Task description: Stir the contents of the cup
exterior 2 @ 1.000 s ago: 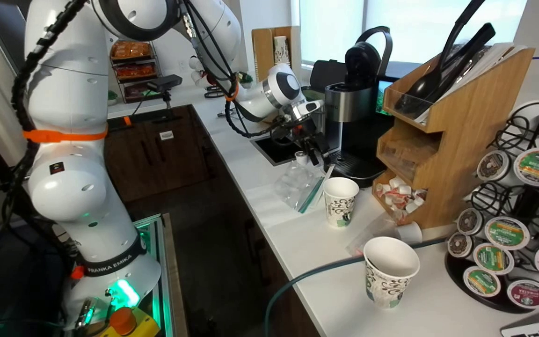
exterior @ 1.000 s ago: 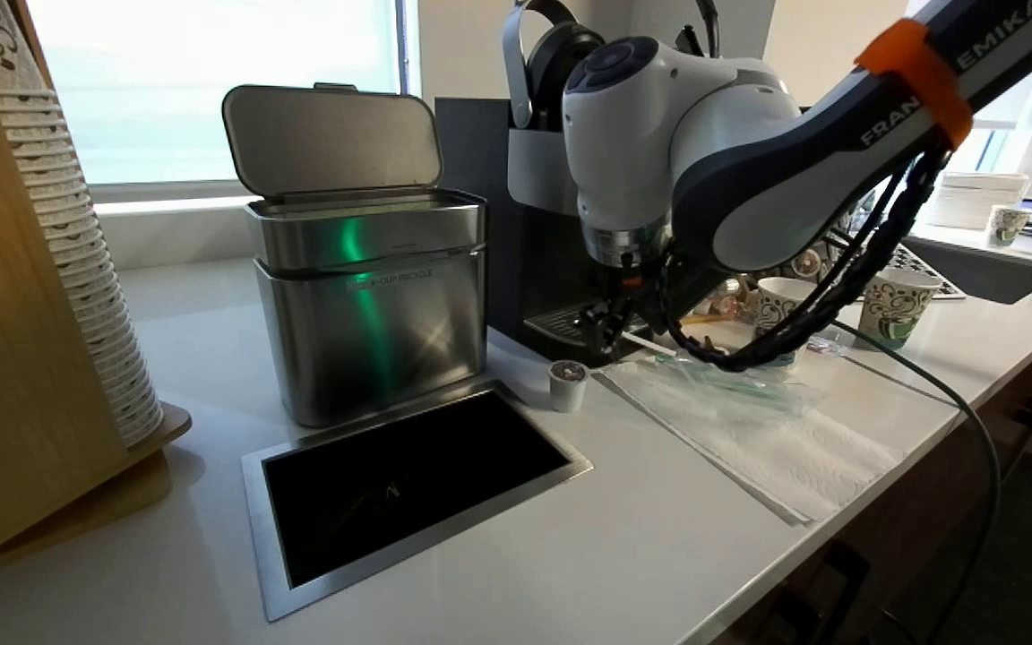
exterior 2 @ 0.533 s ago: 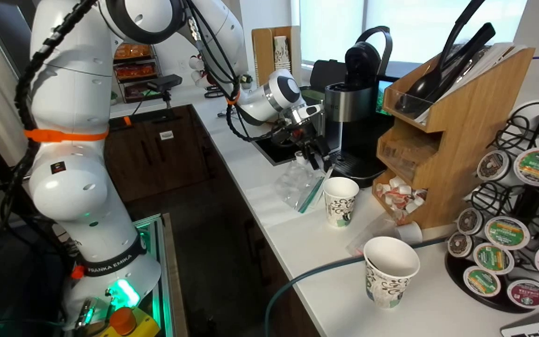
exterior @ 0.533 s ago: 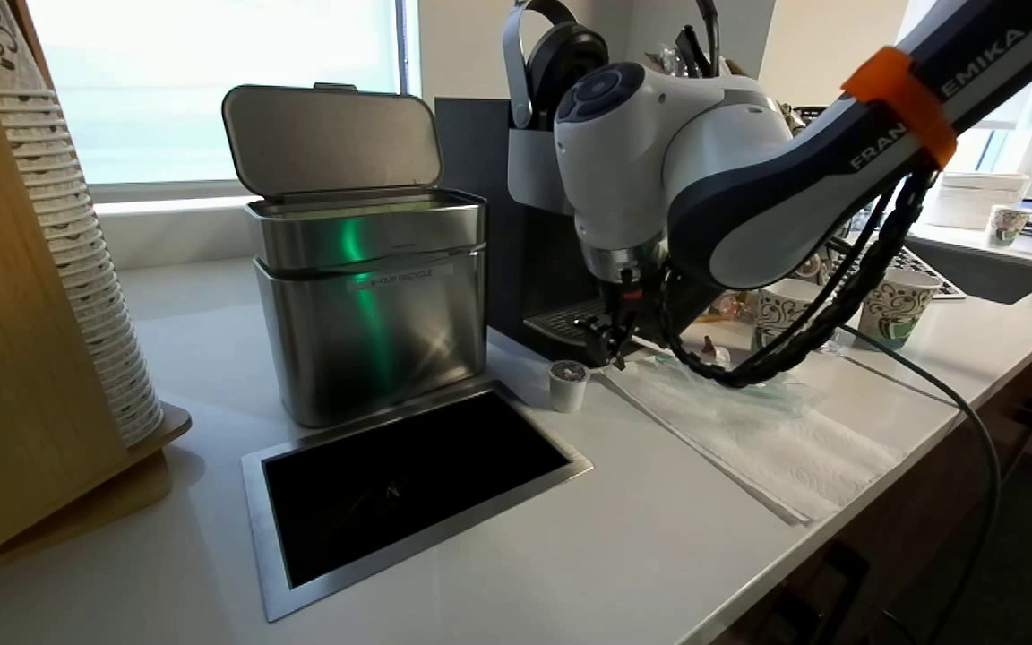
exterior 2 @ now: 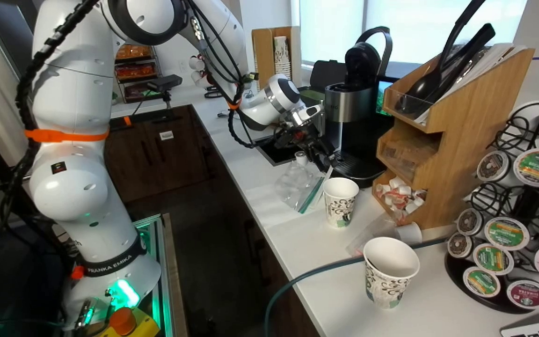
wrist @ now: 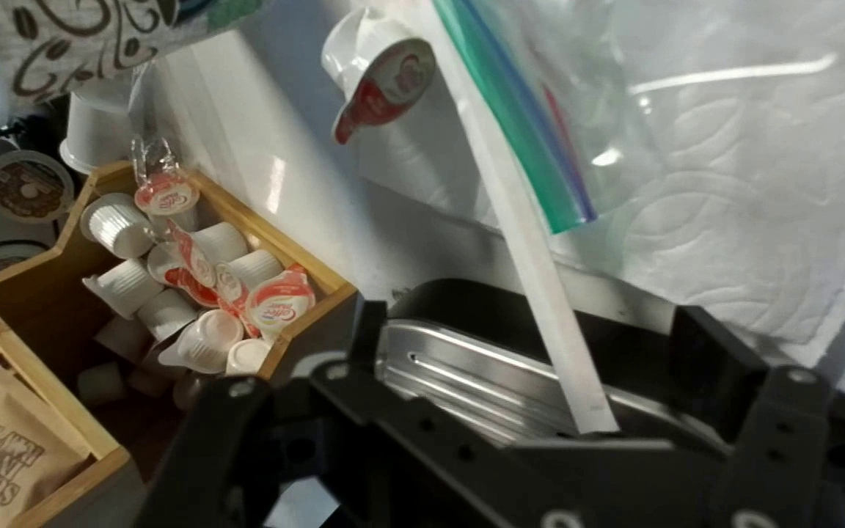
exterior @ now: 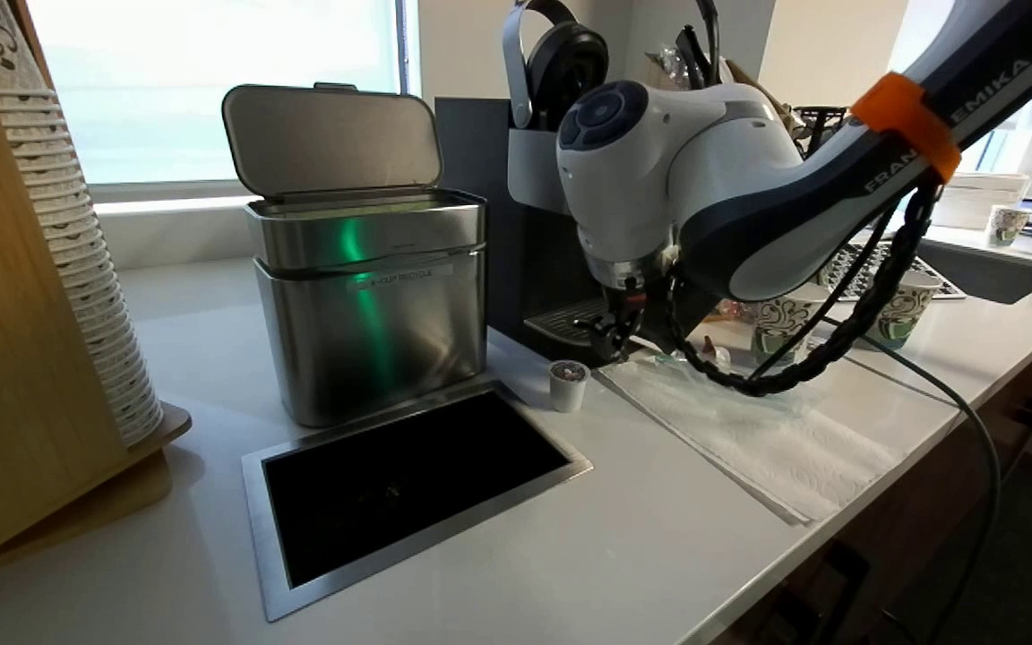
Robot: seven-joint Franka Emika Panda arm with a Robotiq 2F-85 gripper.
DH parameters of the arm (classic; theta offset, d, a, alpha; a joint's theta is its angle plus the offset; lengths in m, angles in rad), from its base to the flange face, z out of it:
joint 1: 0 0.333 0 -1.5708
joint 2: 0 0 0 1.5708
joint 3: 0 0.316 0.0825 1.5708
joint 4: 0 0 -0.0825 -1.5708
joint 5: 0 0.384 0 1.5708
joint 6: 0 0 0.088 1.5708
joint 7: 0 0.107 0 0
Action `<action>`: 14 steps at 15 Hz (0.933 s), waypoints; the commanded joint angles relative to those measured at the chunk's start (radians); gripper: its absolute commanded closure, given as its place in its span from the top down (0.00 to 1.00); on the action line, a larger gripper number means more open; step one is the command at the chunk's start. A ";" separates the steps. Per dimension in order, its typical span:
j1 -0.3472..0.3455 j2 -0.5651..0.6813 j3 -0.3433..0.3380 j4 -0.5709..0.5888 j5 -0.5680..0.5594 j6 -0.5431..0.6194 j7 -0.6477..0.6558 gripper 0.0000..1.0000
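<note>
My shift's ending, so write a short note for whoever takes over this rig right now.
Gripper: open, with the white stick showing between its spread jaws, not gripped.
Stick: lies alongside the green seal of the plastic bag.
Job's cup, probably the one nearest the gripper: upright on the counter; contents not visible.
Done: gripper is at the stick; no stirring under way.
Left: likely close on the stick, lift it, lower one end into the cup and stir.
</note>
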 commanded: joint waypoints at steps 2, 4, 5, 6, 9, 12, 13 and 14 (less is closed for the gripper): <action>-0.006 0.043 -0.002 0.018 -0.065 0.003 0.058 0.84; -0.009 0.047 -0.002 0.014 -0.068 0.003 0.060 0.66; -0.009 0.045 -0.003 0.011 -0.072 0.001 0.065 0.57; -0.008 0.043 -0.004 0.010 -0.076 -0.003 0.072 0.50; -0.008 0.037 -0.002 0.004 -0.086 -0.006 0.084 0.26; -0.002 0.005 0.002 -0.022 -0.091 -0.019 0.100 0.03; -0.003 -0.003 0.003 -0.026 -0.089 -0.019 0.102 0.00; -0.005 -0.010 0.004 -0.030 -0.088 -0.017 0.100 0.00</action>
